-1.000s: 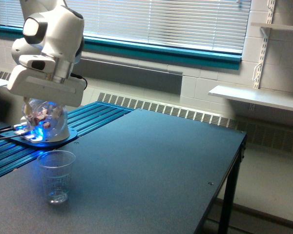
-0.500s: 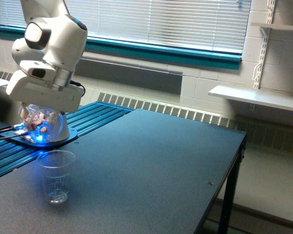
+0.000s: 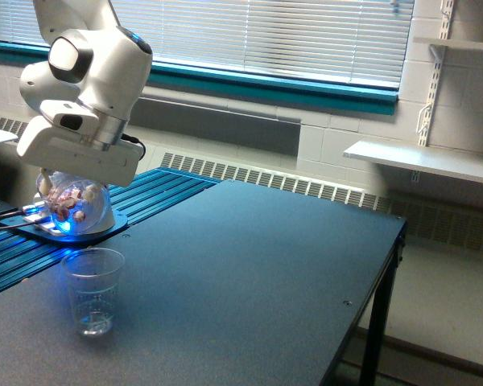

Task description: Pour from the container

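Note:
The container (image 3: 71,203), a small clear rounded cup holding reddish-brown and whitish pieces, hangs tilted under the white arm at the exterior view's left. My gripper (image 3: 64,186) is shut on it, the fingers mostly hidden behind the cup and the hand's body. It hangs above and slightly behind a taller ribbed clear drinking cup (image 3: 93,289) that stands upright on the dark table (image 3: 249,273).
A round base with a blue glow (image 3: 68,229) sits on the blue ribbed rail (image 3: 137,197) behind the container. The table's right edge (image 3: 370,305) drops to the floor. White shelves (image 3: 423,161) hang on the wall at the exterior view's right.
The arm's hand has rotated and shifted a little, and the container in it is now tilted more than a second ago. The drinking cup has not moved.

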